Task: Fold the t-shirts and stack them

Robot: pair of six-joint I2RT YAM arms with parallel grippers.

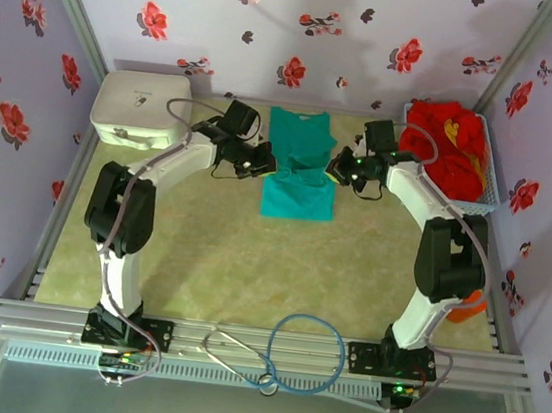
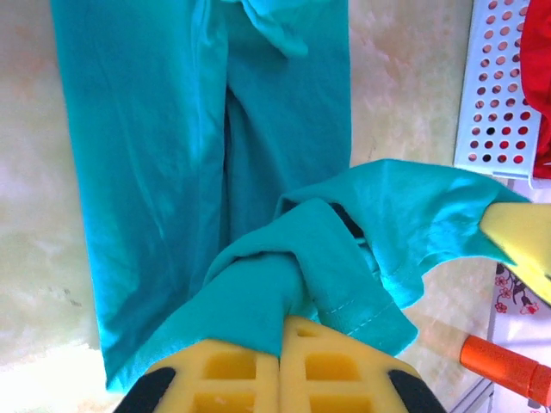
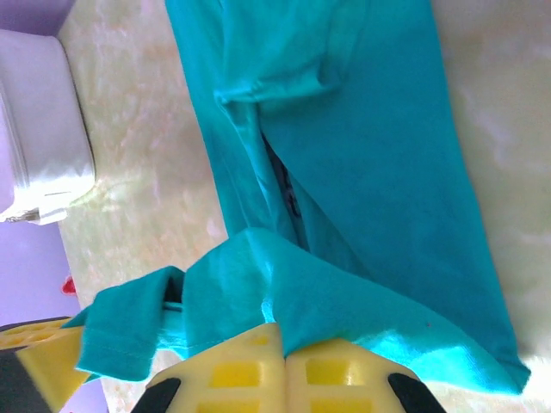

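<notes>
**Both grippers clamped on teal tee, far centre of table**

Left gripper: jaws pressed together, pinching a bunched fold of the teal t-shirt at its left edge. In the left wrist view the yellow fingers meet with teal cloth squeezed between them. A hemmed flap runs from there across to the other gripper's yellow finger at the right edge.

Left arm: base at the near left, elbow raised and pushed outward, forearm angled in and forward toward the shirt. White box sits just beyond it at the far left corner.

Teal t-shirt: on the table, far centre, between the two grippers. It lies in a narrow lengthwise strip, flat apart from the lifted middle.

Right gripper: also closed tight, gripping the shirt's right edge. In the right wrist view the fingers clamp a teal fold, and the hemmed flap trails off to the left.

Right arm: mirrors the left, with elbow out to the right and forearm slanting in.

Red t-shirts: heaped in the perforated white basket at the far right corner, apart from both grippers.
</notes>
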